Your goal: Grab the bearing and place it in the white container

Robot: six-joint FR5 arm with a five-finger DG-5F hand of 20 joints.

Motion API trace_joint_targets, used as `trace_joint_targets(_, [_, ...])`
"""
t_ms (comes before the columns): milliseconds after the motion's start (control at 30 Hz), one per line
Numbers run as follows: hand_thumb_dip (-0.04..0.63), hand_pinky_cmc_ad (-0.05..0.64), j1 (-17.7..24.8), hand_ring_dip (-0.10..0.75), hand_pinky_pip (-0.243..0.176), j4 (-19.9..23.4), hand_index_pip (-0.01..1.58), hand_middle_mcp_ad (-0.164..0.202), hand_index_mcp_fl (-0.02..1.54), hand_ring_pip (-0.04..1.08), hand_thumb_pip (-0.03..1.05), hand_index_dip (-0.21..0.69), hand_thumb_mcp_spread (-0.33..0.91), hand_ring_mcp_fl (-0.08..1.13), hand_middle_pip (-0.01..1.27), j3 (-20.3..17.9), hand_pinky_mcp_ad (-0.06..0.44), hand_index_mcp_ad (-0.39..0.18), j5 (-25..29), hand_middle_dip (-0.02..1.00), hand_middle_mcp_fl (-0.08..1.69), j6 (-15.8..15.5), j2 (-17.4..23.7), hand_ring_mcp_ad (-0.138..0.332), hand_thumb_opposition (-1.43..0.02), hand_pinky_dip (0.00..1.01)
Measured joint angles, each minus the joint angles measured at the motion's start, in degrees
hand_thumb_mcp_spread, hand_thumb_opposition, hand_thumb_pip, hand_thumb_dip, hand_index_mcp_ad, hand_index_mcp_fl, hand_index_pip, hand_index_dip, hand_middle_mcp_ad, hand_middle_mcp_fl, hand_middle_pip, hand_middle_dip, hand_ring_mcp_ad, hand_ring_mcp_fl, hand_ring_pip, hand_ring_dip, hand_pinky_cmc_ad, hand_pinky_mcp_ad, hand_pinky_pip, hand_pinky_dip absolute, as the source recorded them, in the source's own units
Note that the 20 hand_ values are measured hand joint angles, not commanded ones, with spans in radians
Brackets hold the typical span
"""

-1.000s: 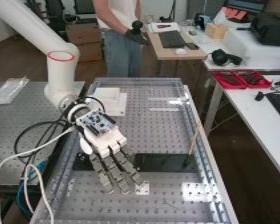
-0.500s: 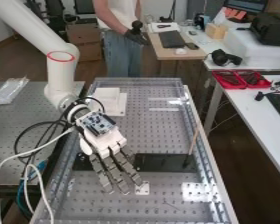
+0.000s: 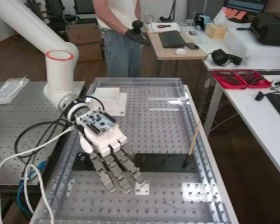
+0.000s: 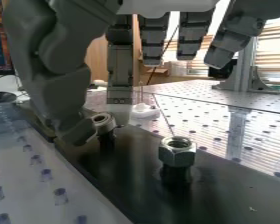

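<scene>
The bearing, a small metal ring, sat on top of a short dark peg on the black plate. The peg lifted it off the plate, which probably was meant to leave room for a grip from the sides. A hexagonal metal nut topped a second peg nearby, apart from the thumb, and seemed to have no part in this task.

In the high view, a white box-like piece lay farther up the perforated bench, beside the arm's wrist. It was likely the white container, set well apart from the plate so that the bearing would have to be lifted and carried to it.

The white arm came in from the upper left, bent downward, and held the hand low over the plate's left part, back upward, with its fingers pointing toward the near end of the bench. The fingers were extended and relaxed, not clenched. In the wrist view, the thumb reached down on one side of the bearing and one straight finger came down close to its other side. Whether either touched the ring could not be told. The next move likely called for closing these two evenly, since an uneven squeeze could tip or jam the ring on its peg.
</scene>
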Motion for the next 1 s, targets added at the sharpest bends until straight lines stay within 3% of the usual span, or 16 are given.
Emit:
trace_joint_targets(500, [0.346, 0.351, -0.4, 0.021, -0.096, 1.03, 1.43, 0.063, 0.3, 0.08, 0.58, 0.281, 0.39, 0.01, 0.11, -0.64, 0.195, -0.003, -0.98, 0.14, 0.02, -1.97, 1.27, 0.148, -0.83, 0.2])
trace_joint_targets(800, [0.346, 0.351, 0.08, 0.021, -0.091, 1.22, 1.42, 0.065, 0.31, 0.08, 0.58, 0.267, 0.39, 0.01, 0.11, -1.82, 0.195, -0.003, -2.11, 0.14, 0.02, -4.47, 6.69, 0.148, -0.84, 0.2])
trace_joint_targets(1000, [0.346, 0.346, 1.26, 0.021, -0.091, -1.05, 1.42, 0.066, 0.3, 0.08, 0.58, 0.267, 0.4, 0.01, 0.11, -2.58, 0.195, -0.003, -3.28, 0.14, 0.02, -4.57, 10.61, 0.15, -0.84, 0.2])
